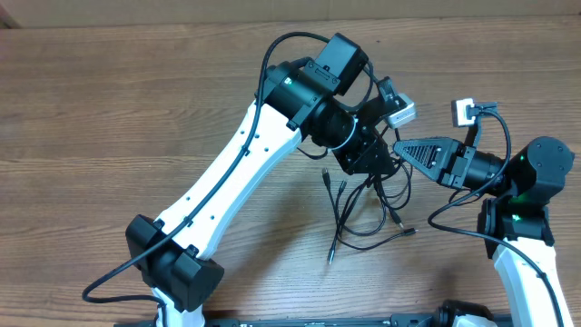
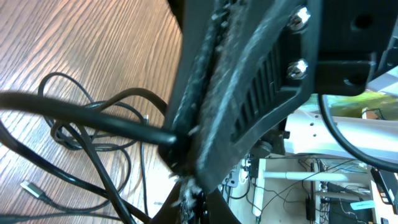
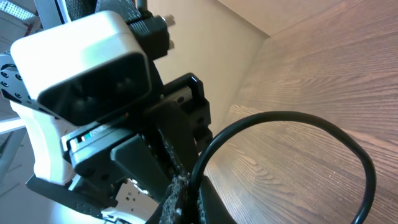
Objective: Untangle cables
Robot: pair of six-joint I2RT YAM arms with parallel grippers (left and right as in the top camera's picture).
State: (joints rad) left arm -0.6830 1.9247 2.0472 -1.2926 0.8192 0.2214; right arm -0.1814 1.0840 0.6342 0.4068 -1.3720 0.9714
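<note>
Cables (image 2: 93,118) hang clamped in left pincer (image 2: 189,168), right pincer (image 3: 186,193).

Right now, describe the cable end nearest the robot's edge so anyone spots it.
On the wooden table, a tangle of black cables lies right of centre. One cable end sticks straight out toward the robot's edge, clear of the loops, nearer it than other plugs.

No text, label, brand mark or number is legible anywhere in view. The cables (image 2: 93,117), white camera housing (image 3: 81,59), arm links (image 1: 236,150) and table (image 1: 109,100) carry nothing readable.
</note>
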